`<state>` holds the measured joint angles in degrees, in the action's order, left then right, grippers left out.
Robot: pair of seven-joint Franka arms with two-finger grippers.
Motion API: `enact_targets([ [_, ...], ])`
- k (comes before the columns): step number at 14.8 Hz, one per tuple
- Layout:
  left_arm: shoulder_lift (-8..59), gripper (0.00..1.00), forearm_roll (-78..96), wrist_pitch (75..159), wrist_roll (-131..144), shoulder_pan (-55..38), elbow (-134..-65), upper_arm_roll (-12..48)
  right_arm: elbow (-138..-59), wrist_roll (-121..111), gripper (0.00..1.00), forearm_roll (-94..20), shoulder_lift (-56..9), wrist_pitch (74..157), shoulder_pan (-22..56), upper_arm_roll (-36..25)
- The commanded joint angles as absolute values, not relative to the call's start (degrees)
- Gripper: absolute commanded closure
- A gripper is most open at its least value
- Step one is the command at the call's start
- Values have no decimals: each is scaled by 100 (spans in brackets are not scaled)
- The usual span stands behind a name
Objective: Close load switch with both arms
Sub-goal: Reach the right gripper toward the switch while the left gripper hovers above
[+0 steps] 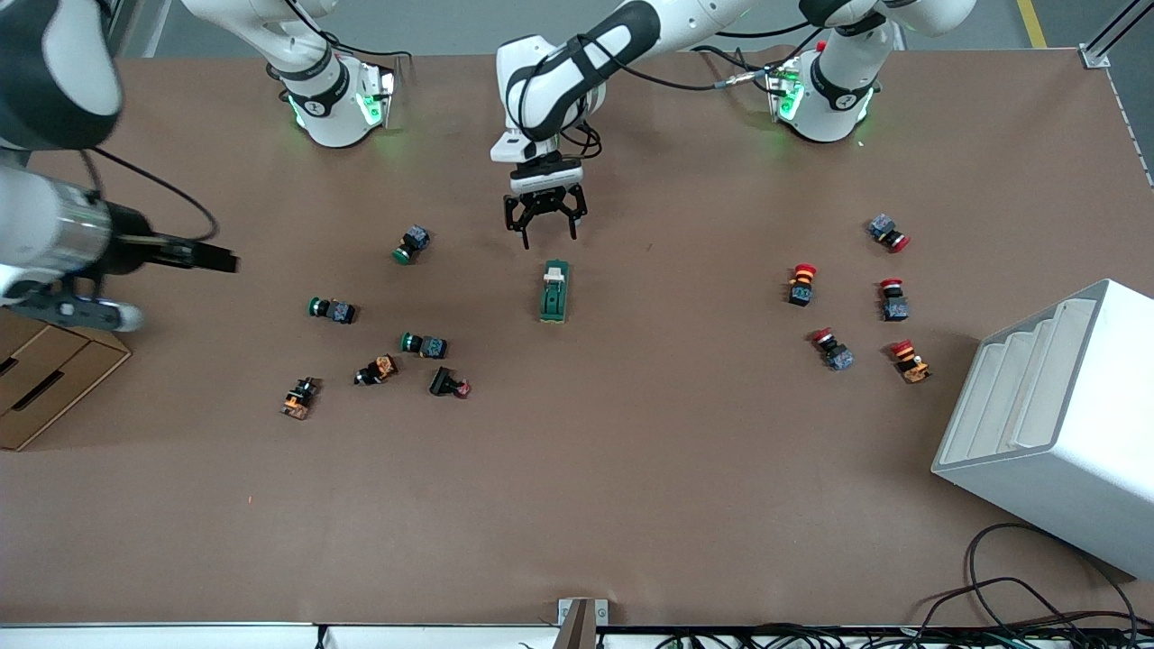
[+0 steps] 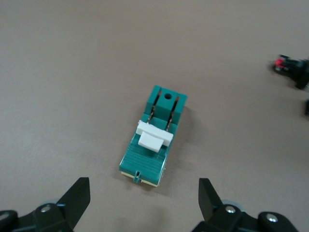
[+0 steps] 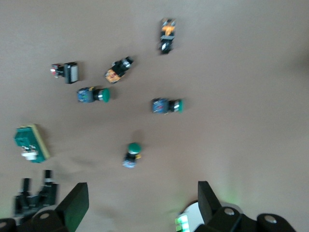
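From my seat the load switch (image 1: 554, 291) sits alone mid-table, flat on the brown table (image 1: 631, 469), with bare surface all round it. Its white lever (image 2: 153, 136) is at the end toward the arm bases. The left gripper (image 1: 547, 236) hangs over the table just on the base side of the switch, fingers spread wide and holding nothing; in the left wrist view both fingertips (image 2: 77, 193) straddle open table short of the switch (image 2: 153, 137).

The right gripper (image 3: 140, 203) is up high over the right arm's end of the table, on the move, jaws apart and empty.

Clutter is well off to either side. Toward the right arm's end there's a scatter of green push-buttons (image 1: 415, 243) and a couple of orange-tinted ones (image 1: 298, 397). Toward the left arm's end there's a cluster of red push-buttons (image 1: 801, 283). Plenty of free table lies nearer the front camera.

For containers, a white stepped bin (image 1: 1055, 424) sits at the table edge near the red ones, and I can't see anything in it. A cardboard box (image 1: 50, 374) sits at the edge on the right arm's end, contents not visible.
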<state>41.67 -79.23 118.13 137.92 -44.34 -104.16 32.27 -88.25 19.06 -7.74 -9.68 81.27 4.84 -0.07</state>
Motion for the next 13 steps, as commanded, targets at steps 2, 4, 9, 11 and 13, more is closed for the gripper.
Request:
enact_targets([
  [2,4192,2,-8848,11795,14246,-4447,-10933,3190,-9605,3284,0,-1160,-905,8945,1088,9],
  [4,4358,3,-9314,11743,14553,-4491,-11021,3173,-9991,4100,0,-1273,-905,9568,1510,17],
  [9,4772,3,-10011,11382,14730,-4544,-10995,3164,-11055,5816,0,-1660,-1054,11554,2819,35],
  [11,4851,4,-10046,11382,14730,-4570,-10969,3164,-11205,6334,0,-2081,-1291,12257,3302,26],
  [13,4913,4,-10151,11321,14730,-4588,-10960,3155,-11241,6940,0,-2118,-1615,12899,3725,35],
])
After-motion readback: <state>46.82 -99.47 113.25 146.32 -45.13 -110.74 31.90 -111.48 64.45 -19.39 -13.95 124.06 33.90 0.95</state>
